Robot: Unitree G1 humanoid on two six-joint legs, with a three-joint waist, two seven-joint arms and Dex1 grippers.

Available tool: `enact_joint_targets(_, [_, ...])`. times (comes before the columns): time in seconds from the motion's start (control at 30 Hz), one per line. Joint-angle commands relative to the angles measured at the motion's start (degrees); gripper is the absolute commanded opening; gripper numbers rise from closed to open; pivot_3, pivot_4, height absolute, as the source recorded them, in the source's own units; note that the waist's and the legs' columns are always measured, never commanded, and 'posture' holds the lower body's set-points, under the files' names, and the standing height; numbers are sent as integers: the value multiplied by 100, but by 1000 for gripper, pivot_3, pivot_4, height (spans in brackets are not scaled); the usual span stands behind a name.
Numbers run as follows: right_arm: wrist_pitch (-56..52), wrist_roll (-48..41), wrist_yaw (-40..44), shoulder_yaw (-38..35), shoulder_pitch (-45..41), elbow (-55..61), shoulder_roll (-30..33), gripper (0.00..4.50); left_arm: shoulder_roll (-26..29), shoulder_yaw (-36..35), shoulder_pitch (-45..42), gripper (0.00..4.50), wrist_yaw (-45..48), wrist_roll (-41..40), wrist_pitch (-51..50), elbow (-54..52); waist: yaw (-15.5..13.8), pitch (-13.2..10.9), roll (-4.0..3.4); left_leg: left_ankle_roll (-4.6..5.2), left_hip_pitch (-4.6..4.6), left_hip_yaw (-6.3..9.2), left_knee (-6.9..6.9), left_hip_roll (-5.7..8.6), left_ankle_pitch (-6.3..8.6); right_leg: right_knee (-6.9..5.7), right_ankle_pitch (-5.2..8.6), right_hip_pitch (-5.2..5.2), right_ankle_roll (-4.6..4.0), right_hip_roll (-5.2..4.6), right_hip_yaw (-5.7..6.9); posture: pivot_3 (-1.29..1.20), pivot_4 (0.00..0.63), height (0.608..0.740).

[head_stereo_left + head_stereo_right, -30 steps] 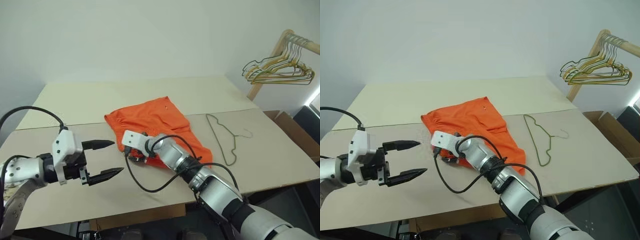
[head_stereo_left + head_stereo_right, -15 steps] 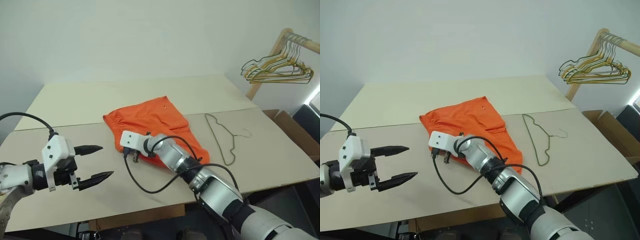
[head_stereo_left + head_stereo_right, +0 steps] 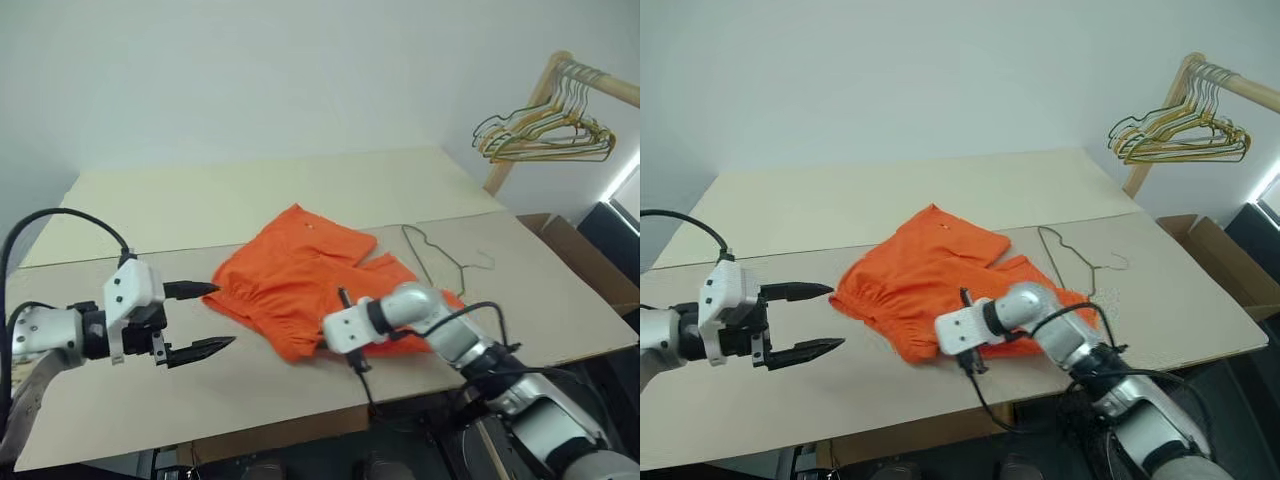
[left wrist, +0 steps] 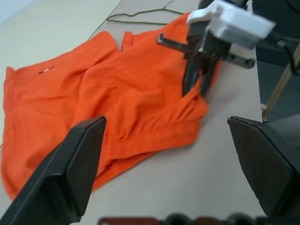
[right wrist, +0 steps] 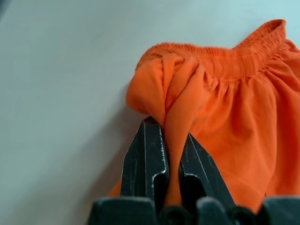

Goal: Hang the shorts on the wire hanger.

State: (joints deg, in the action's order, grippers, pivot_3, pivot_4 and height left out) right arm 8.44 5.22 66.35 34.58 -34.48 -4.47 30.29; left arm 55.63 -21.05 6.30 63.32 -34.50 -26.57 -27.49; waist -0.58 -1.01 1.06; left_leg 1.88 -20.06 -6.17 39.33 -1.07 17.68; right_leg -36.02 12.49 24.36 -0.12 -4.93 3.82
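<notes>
the right gripper (image 5: 172, 154) is pinching a fold of the shorts (image 3: 300, 275) at the gathered waistband, jaws clamped narrow on the orange cloth, while the left gripper (image 3: 200, 320) is hovering wide open and empty just beside the garment's other waistband end. the shorts are lying spread on the table (image 3: 200, 200), one leg overlapping the wire hanger (image 3: 425, 250) beside them; to do this step well, the pinch should be keeping deep on the elastic so the cloth is not slipping as it lifts. a cardboard box (image 3: 585, 265) is sitting beyond the table edge, its contents hidden.
</notes>
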Motion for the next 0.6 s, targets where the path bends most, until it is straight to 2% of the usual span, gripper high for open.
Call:
enact_joint_targets(0.03, [804, -396, 486, -437, -5, 222, 478, 81, 129, 310, -205, 4500, 270, 482, 583, 412, 15, 0, 0, 2, 2, -1, 0, 0, 1, 1, 0, 0, 0, 0, -2, 61, 0, 740])
enact_joint_targets(0.13, [1119, -556, 686, -615, 30, 97, 775, 81, 139, 886, -482, 4500, 377, 1206, 1293, 1008, 8, 0, 0, 9, 5, -3, 0, -2, 5, 3, 0, -3, -1, 0, -2, 44, 0, 740])
enact_joint_targets(0.3, [1144, -553, 673, -748, 71, 139, 818, 81, -54, 2063, -1296, 4500, 390, 2600, 2733, 2372, 8, 1, 1, 15, 3, -12, 1, -8, 9, 0, 0, -1, -4, 0, -3, 15, 0, 740])
enact_joint_targets(0.6, [884, -670, 695, -896, 203, 490, 866, 81, -699, 3302, -2580, 4500, -14, 4097, 4230, 4425, 28, 1, 0, 62, -22, -26, 59, -19, 37, -2, -2, 0, 0, -10, 3, -41, 0, 740])
